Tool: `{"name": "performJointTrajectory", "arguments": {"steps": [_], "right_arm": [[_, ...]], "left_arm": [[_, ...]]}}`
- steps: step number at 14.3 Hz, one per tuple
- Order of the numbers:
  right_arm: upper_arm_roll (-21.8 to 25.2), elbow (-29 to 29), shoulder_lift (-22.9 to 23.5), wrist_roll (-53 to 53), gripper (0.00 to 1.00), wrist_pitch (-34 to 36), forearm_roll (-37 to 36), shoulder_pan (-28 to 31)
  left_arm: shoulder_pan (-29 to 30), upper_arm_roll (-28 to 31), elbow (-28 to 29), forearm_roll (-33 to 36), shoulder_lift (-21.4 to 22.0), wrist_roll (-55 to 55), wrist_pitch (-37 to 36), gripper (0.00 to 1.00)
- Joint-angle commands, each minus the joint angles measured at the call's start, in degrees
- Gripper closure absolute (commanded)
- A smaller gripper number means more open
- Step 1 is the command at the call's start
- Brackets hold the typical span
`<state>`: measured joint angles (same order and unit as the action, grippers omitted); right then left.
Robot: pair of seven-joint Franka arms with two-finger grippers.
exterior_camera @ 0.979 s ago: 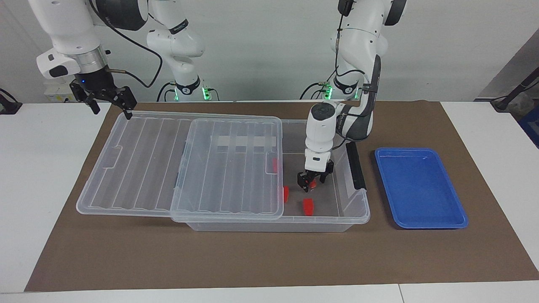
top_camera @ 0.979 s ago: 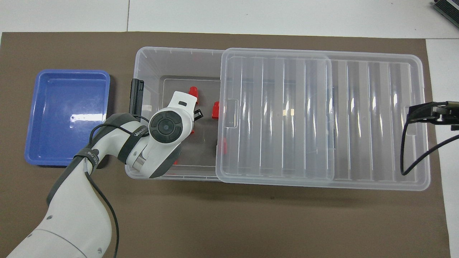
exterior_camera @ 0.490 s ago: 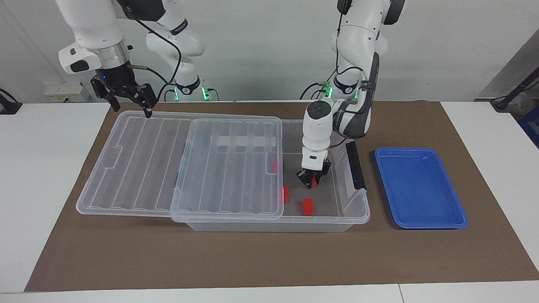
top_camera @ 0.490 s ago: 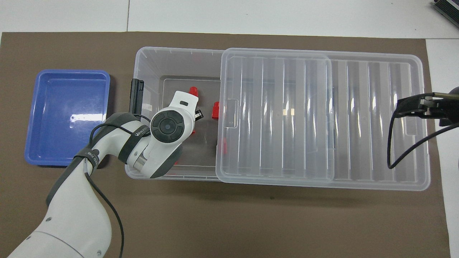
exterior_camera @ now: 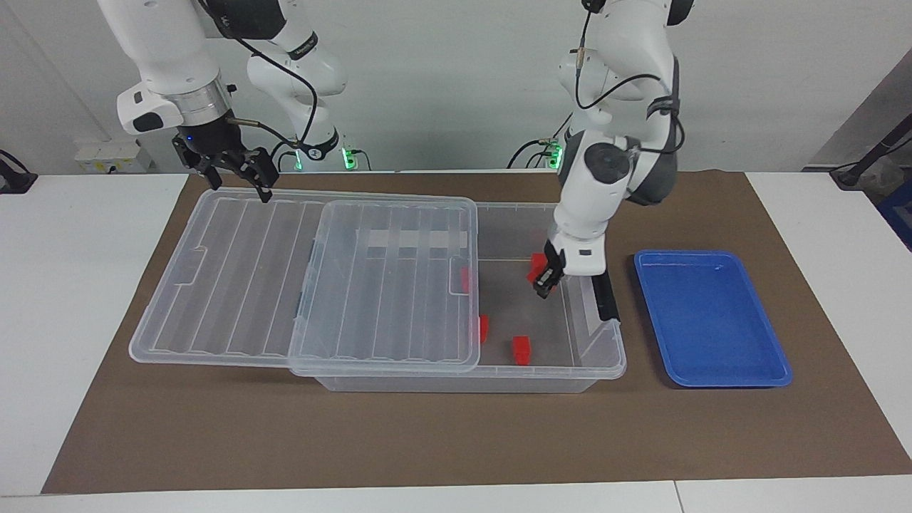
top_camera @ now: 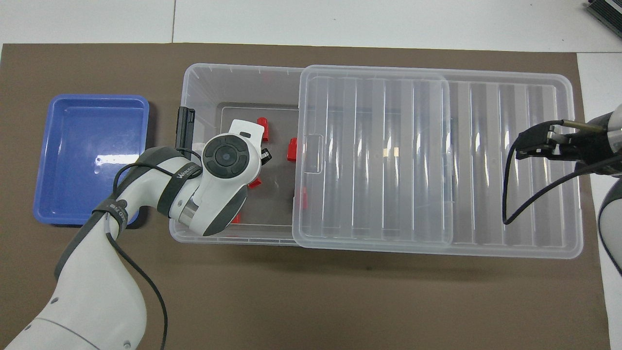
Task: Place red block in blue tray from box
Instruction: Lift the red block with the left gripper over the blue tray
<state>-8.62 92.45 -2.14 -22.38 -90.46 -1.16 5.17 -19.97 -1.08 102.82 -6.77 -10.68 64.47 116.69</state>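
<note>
— Left claw [exterior_camera: 544, 279] is pinched on a red block [exterior_camera: 536, 268], up inside the open end of the box [exterior_camera: 605, 353], clear of the floor.

— And the tray [exterior_camera: 712, 317]?

— Sits on the mat beside the box, toward the left arm's end of the table, well apart from the claw. The box's end wall with its black latch [exterior_camera: 602, 288] stands between them, so I'd judge the block has to go over that wall, then sideways.

— Which way does the block point?

— Hard to say. It sticks out of the fingers on the side toward the lid [exterior_camera: 385, 278]; its long axis I cannot tell, too much is hidden by the claw. The tray's long side runs toward and away from the robots, so there's plenty of room to drop it.

— The other arm?

— Right claw [exterior_camera: 231, 167] waits with its fingers spread over the middle of the lid's end nearest its own base. The left is far nearer the tray.

— More blocks?

— Two lie on the box floor [exterior_camera: 521, 349] [exterior_camera: 484, 328], one at the lid's edge, and one shows through the lid.
</note>
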Motion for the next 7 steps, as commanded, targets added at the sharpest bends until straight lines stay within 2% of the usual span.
{"name": "performJointTrajectory", "arguments": {"steps": [1, 2, 3, 5, 7], "right_arm": [[-0.2, 0.1, -0.1, -0.2, 0.00, -0.2, 1.2, 1.2], [-0.2, 0.0, -0.1, 0.7, 0.00, -0.1, 1.2, 1.5], [-0.2, 0.0, -0.1, 1.5, 0.00, -0.1, 1.2, 1.9], [-0.1, 0.1, 0.0, 2.8, 0.00, -0.2, 1.2, 2.2], [-0.2, 0.1, 0.0, 3.9, 0.00, -0.1, 1.2, 2.8]], "left_arm": [[6.5, -0.3, -1.6, -5.7, 7.1, -0.1, -9.7, 1.00], [9.4, -0.2, -2.7, -5.7, 8.5, -1.4, -13.0, 1.00], [12.1, -0.2, -3.1, -5.4, 10.0, -7.4, -15.9, 1.00], [16.9, 0.4, -3.1, -4.6, 11.3, -26.2, -21.0, 1.00], [19.5, 0.3, -2.2, 4.1, 11.7, -47.1, -20.7, 1.00]]}}
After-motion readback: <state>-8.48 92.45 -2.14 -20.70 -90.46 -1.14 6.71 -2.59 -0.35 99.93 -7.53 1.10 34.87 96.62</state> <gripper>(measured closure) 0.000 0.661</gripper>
